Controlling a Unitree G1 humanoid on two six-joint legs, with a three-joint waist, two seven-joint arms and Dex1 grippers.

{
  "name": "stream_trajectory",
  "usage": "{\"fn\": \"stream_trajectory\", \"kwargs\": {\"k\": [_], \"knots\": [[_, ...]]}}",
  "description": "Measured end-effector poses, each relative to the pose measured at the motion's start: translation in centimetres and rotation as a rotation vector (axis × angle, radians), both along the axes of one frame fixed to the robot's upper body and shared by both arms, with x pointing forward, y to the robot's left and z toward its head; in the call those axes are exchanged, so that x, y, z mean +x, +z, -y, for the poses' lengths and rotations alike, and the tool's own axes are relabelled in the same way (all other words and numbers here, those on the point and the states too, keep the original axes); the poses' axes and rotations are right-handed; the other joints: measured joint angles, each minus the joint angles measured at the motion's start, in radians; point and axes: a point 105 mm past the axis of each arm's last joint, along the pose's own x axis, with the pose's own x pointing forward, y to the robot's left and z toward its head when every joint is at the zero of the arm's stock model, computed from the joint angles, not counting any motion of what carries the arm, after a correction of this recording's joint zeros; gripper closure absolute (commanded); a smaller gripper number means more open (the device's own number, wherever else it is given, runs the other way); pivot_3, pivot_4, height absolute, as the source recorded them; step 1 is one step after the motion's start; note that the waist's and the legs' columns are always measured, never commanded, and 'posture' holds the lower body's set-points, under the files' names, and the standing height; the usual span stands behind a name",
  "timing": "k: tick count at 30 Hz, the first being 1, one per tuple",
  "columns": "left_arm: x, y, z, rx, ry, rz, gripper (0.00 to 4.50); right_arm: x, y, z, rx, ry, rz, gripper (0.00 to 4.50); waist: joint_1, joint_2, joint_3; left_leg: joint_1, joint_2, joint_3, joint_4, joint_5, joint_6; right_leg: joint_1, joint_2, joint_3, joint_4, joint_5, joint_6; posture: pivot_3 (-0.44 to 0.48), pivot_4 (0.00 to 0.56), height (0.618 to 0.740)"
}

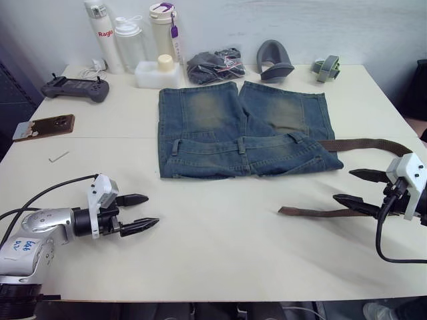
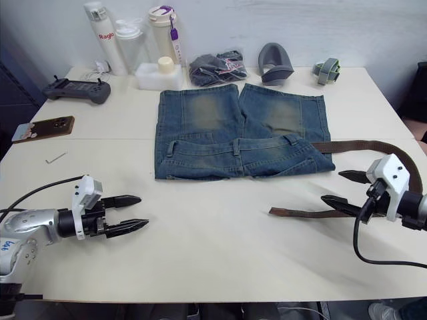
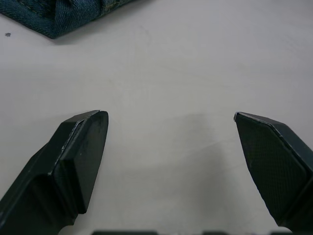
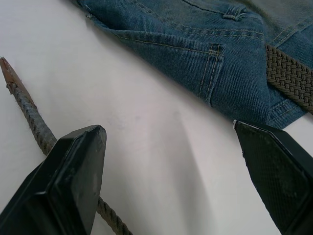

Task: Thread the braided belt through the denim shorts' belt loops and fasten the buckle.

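Note:
The denim shorts (image 1: 233, 127) lie flat at mid-table, waistband toward me, with belt loops (image 1: 241, 145) along it. The braided belt (image 1: 367, 143) emerges at the waistband's right end, curves round on the right and comes back, its tapered tip (image 1: 283, 211) resting on the table. My right gripper (image 1: 343, 185) is open just above that returning strand. In the right wrist view the strand (image 4: 29, 117) runs under one finger (image 4: 73, 166), away from the loops. My left gripper (image 1: 152, 209) is open over bare table near the shorts' left corner (image 3: 63, 19). The buckle is out of view.
Bottles (image 1: 127, 40), a white container (image 1: 157, 72), a dark fabric bundle with pink cord (image 1: 213, 65) and grey items (image 1: 273, 61) line the back edge. A game controller (image 1: 75, 88), a phone (image 1: 43, 127) and a small hex key (image 1: 59, 157) lie at the left.

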Motion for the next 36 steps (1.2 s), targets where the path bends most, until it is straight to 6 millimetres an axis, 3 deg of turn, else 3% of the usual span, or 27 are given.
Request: {"fn": "stream_trajectory", "kwargs": {"k": [6,8,15,21,25,31,34,36], "knots": [[-0.2,0.3,1.4,-0.086,0.006,-0.008,0.00,0.0,0.0,-0.2,-0.014,0.024,0.004,0.06,0.000,0.000,0.000,0.000,0.000,0.000,0.000,0.000,0.000,0.000,0.000,0.000,0.000,0.001,0.003,0.000,0.150,0.649],[-0.3,0.4,1.6,-0.098,0.006,-0.010,0.00,0.0,-0.2,-0.4,-0.013,0.032,-0.003,0.06,0.000,0.000,0.000,0.000,0.000,0.000,0.000,0.000,0.000,0.000,0.000,0.000,0.001,0.006,0.012,0.000,0.150,0.649],[-0.5,1.1,2.3,-0.110,-0.021,-0.012,0.00,0.1,-0.4,-0.3,-0.008,0.029,-0.017,0.06,0.001,0.000,0.000,0.000,0.000,0.000,0.000,0.000,-0.001,0.000,0.000,0.000,0.001,0.005,0.010,0.000,0.150,0.649],[-0.9,4.5,4.1,-0.187,-0.195,-0.001,0.00,-1.1,-0.8,-0.7,-0.001,0.050,-0.049,0.06,0.007,0.001,0.000,0.000,0.000,0.000,0.001,0.001,-0.001,0.000,0.000,-0.001,0.001,0.005,0.009,0.000,0.150,0.649],[-0.8,7.7,6.3,-0.203,-0.373,0.048,0.00,-2.6,0.9,-2.5,0.012,0.116,-0.055,0.06,0.004,0.002,0.000,0.000,-0.001,0.000,0.001,0.001,-0.001,0.001,0.001,0.000,0.001,0.005,0.010,0.000,0.150,0.649],[-1.3,7.6,10.4,-0.079,-0.633,0.044,0.00,-6.0,1.3,-8.2,-0.058,0.284,-0.168,0.06,0.002,0.002,0.000,0.001,-0.001,-0.001,0.001,0.003,-0.005,0.002,0.002,0.000,0.000,0.006,0.011,0.000,0.150,0.649],[-1.5,7.3,10.8,-0.018,-0.684,0.041,0.00,-5.5,0.5,-8.2,-0.164,0.236,-0.177,0.06,0.000,-0.001,0.001,0.002,0.000,-0.001,0.001,0.003,-0.005,0.002,0.002,0.000,0.000,0.005,0.009,0.000,0.150,0.649],[-1.7,7.1,11.0,0.012,-0.709,0.040,0.00,-4.3,-0.6,-7.3,-0.287,0.191,-0.158,0.06,0.001,-0.001,0.001,0.002,-0.001,0.000,0.001,0.003,-0.004,0.002,0.002,0.001,-0.001,-0.001,-0.002,0.000,0.150,0.649]]}}
